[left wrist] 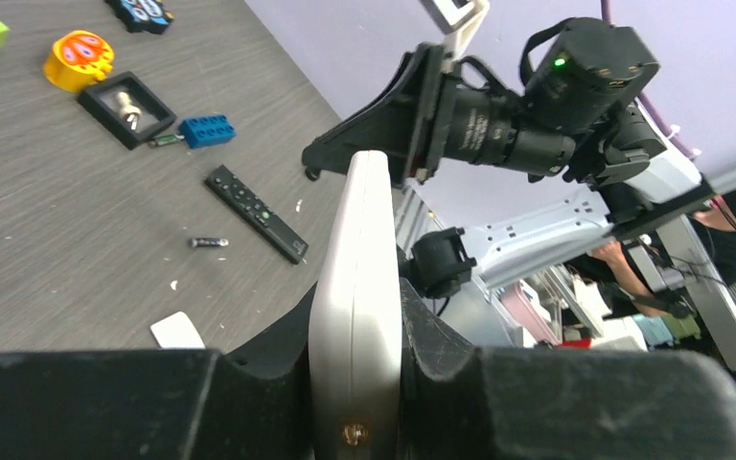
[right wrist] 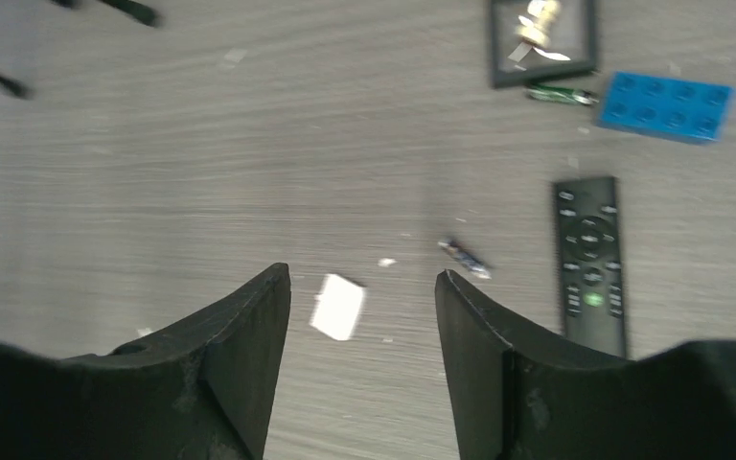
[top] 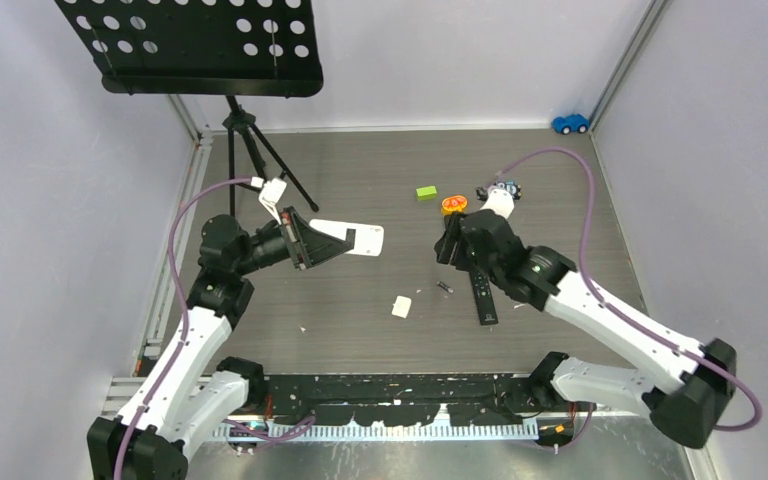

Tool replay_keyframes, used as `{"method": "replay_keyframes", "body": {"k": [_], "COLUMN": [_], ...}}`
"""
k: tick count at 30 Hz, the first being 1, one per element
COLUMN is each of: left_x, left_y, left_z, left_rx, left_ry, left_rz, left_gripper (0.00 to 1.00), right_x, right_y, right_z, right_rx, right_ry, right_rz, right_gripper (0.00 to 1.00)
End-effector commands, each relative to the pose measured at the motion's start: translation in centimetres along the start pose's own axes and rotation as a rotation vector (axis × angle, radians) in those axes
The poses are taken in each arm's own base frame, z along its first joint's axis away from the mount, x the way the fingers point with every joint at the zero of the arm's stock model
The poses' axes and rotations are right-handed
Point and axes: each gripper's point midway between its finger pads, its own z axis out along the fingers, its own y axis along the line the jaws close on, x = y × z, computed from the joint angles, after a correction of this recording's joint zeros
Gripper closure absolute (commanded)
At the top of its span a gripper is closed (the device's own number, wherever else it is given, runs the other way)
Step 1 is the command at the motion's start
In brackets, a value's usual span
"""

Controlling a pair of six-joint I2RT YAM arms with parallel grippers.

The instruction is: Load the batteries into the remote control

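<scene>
Left fingers (left wrist: pixel 105 402) clamp white remote (left wrist: pixel 355 287); right fingers (right wrist: pixel 240 355) apart (empty) above battery (right wrist: pixel 465 257), black remote (right wrist: pixel 591 259) beside.

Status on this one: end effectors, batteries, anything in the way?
Left end effector shut on white remote. Right end effector open, empty. Dark battery loose on table beside black remote, not loaded. Nothing blocking it.
</scene>
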Motion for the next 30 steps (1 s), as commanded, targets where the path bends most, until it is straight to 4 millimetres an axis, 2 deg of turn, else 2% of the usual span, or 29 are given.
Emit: {"method": "replay_keyframes", "body": {"k": [1,3,5,10,18,23,30], "left_x": [-0.5,-0.6,-0.6,-0.6,-0.4,-0.2,0.3], "left_y": [1.0,1.2,1.3,2.4,3.2,3.5,4.2], "left_z": [-0.2,-0.3,-0.3,-0.7,-0.7,-0.6,-0.7], "left_rx": [-0.068,-0.077,-0.084,-0.150,-0.176,-0.182,-0.201], "left_ry": [-0.050,-0.057,-0.064,-0.084,-0.082,-0.079,-0.073], "left_rz": [0.055,0.053,0.060,0.067,0.053,0.048,0.024], "left_gripper": [1.00,1.00,1.00,1.00,1.00,1.00,1.00], "right_x": [1.5,2.7,4.0,6.9,11.3,13.3,14.0], "right_y": [-4.6,-4.8,-4.6,-5.0,-5.1,-5.7,-7.5], "right_z": [1.7,2.9,4.0,5.9,8.3,9.4,9.9], "right_rx": [0.249,0.259,0.251,0.278,0.285,0.319,0.405], "right_ry": [0.090,0.145,0.213,0.316,0.389,0.372,0.347], "right_rz": [-0.077,-0.081,-0.089,-0.082,0.120,0.287,0.315], "right_gripper": [0.43,0.50,0.51,0.50,0.50,0.40,0.39]}}
